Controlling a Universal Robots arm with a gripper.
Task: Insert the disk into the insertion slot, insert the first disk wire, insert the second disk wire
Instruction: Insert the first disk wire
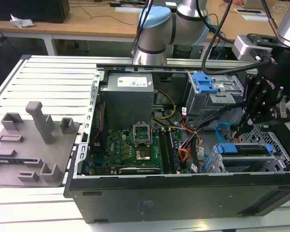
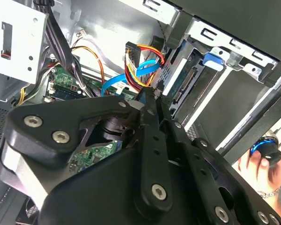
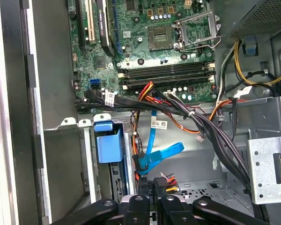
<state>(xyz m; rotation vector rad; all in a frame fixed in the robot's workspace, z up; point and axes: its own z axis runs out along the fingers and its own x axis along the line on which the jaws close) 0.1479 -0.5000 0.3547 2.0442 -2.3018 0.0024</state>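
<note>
the slatted desk [image 1: 53, 72] carries an open computer case [image 1: 183, 193] toward its edge at the exterior view's right, with a grey fixture plate [image 1: 34, 150] beside it. the disk [image 1: 244, 149] sits in the insertion slot [image 1: 275, 145], mostly hidden. the hand [image 2: 150, 93] seems pressed together on the first disk wire [image 2: 140, 61], with the looping second disk wire [image 2: 117, 82] just beside it. a person's fingers [image 2: 250, 164] are cut off at the edge.

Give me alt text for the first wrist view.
The gripper sits at the orange, yellow and black wire bundle, beside the looping light-blue cable, inside an open computer case. The blue-handled disk stands already inserted, with the motherboard beyond.
</note>
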